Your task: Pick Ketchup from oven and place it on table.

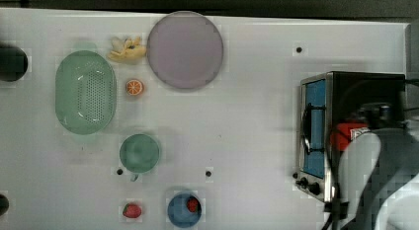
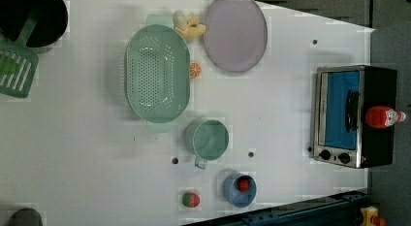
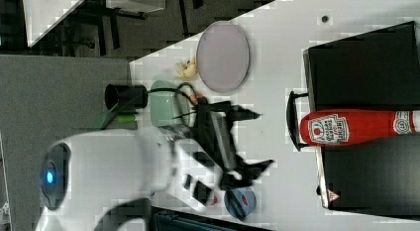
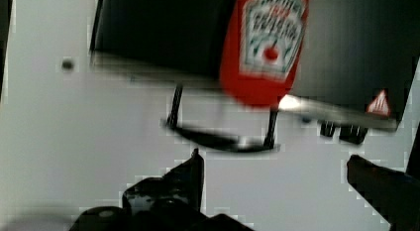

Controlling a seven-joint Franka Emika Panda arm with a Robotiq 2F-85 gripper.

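While the ketchup (image 3: 356,128) lies on the black top of the oven (image 3: 361,67), its white label faces up, and in the right view I can make out a keystone-shaped badge with dark print that looks like Heinz, though the smaller lines are too blurred to read. A round emblem sits nearer its white cap. In the wrist view the same label shows a small red tomato mark, and a little red warning triangle is printed at a corner of the oven top.

The pincer (image 3: 257,139) hangs open, its two black fingers (image 3: 245,113) spread wide and apart from the bottle, with the oven's door handle (image 3: 292,119) between them and the ketchup in the right view.

The oven stands at the left view's right on the white counter (image 2: 271,109), blue glass door up and black knobs along its lower edge. Elsewhere on the counter are a green colander (image 2: 156,73), a grey plate (image 2: 235,32), a green cup (image 2: 208,139), an orange slice (image 2: 195,69), a blue bowl (image 2: 232,192) holding a strawberry (image 2: 243,185), and another strawberry (image 2: 190,200) beside it.
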